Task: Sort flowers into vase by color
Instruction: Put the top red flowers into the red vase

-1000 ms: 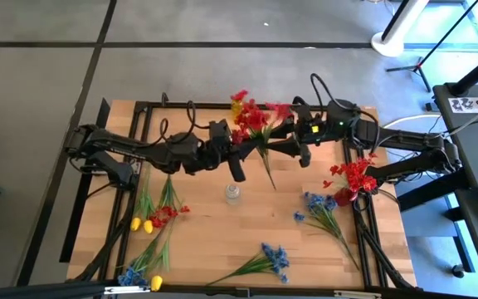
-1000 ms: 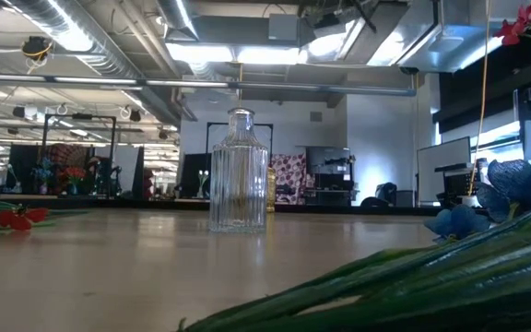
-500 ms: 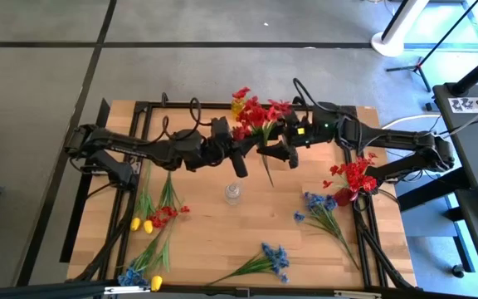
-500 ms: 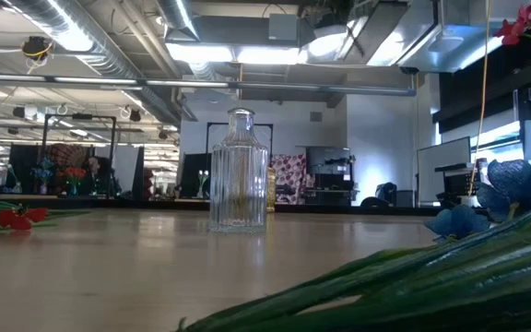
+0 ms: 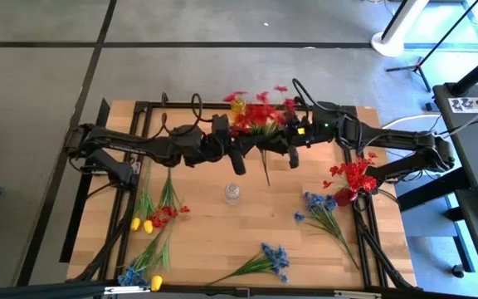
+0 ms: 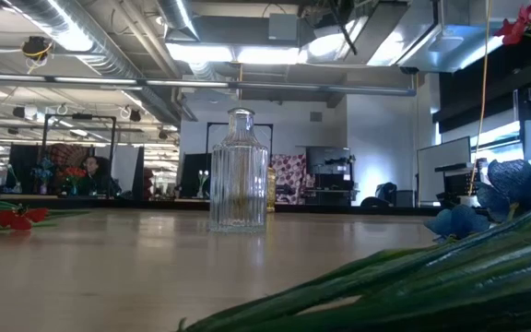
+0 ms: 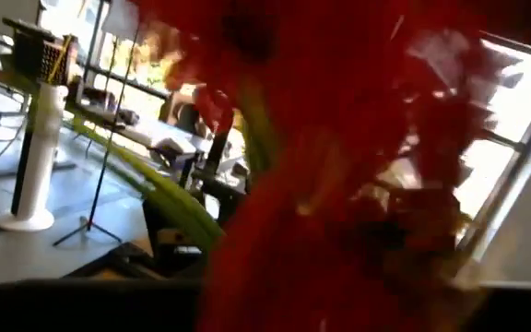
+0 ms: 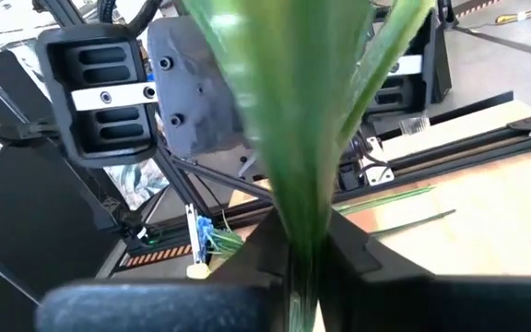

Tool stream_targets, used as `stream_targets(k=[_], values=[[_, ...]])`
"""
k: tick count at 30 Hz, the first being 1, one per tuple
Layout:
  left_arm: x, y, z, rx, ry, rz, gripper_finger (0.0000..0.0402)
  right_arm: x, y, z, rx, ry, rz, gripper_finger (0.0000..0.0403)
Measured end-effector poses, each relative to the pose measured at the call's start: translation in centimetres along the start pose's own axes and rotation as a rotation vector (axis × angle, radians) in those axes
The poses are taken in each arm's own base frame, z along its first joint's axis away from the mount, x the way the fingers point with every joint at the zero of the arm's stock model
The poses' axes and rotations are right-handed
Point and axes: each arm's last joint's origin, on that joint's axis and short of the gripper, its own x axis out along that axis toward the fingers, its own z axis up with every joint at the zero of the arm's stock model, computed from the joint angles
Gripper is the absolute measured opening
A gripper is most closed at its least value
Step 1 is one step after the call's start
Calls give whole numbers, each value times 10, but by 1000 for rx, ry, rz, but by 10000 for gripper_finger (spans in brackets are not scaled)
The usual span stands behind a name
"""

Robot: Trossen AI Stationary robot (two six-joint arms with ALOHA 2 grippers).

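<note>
Red bunch mid-air at the table's far edge, right gripper clamped on its stems.

Right gripper (image 8: 307,267) pinches the green stems of the red flowers (image 5: 258,115); left gripper (image 5: 237,148) beside the blossoms, grip not discernible. Glass vase (image 5: 233,193) stands nearer, at centre; blue flowers (image 5: 274,257) and yellow flowers (image 5: 142,224) lie scattered around. Judged light, floppy, slippery; best held low on the stems. No legible writing.
</note>
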Motion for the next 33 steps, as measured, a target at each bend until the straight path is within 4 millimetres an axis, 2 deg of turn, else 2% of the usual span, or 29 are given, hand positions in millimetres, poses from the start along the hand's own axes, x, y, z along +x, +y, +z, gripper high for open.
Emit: stream_targets(k=[5, 9, 13, 17, 20, 22, 25, 28, 33], values=[[-30, -8, 21, 1, 107, -101, 128, -5, 4, 5, -14, -30, 12, 11], [-63, -15, 31, -4, 246, -132, 134, -10, 7, 8, -38, -49, 9, 24], [-94, -13, 34, -56, 375, -21, 135, -21, 15, 16, -82, -99, 38, 15], [-110, -8, 30, -110, 442, 96, 135, -42, 30, 29, -129, -186, 82, 11], [-114, -5, 16, -110, 463, 150, 135, -61, 41, 38, -177, -258, 94, 18], [-109, -6, 8, -172, 435, 133, 134, -74, 49, 42, -195, -289, 103, 15], [-98, -17, 2, -218, 337, 22, 125, -92, 59, 47, -219, -333, 134, 10], [-85, -31, -3, -181, 245, -74, 111, -110, 69, 52, -251, -398, 170, 11], [-66, -39, -7, -207, 131, -185, 85, -133, 87, 62, -271, -485, 358, 10]])
